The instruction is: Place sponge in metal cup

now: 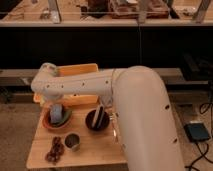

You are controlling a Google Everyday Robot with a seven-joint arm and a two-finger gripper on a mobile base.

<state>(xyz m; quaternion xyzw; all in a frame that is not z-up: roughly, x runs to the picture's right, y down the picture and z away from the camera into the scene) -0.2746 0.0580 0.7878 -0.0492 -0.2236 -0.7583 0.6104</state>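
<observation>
The light blue-grey sponge point(56, 114) stands in a reddish-brown bowl point(48, 123) at the table's left, next to a greenish cloth point(65, 116). The small dark metal cup point(73, 141) stands on the wooden table in front of that bowl, to its right. My big white arm reaches from the right across the table. Its wrist bends down at the left, and my gripper point(54, 103) is behind the sponge, well above its top. The cup has nothing in it that I can see.
A dark bowl with utensils point(97, 120) stands right of the sponge's bowl. A yellow bin point(82, 70) sits at the back, partly behind my arm. A dark reddish cluster point(54, 149) lies at the front left. The table's front edge point(75, 164) is close to the cup.
</observation>
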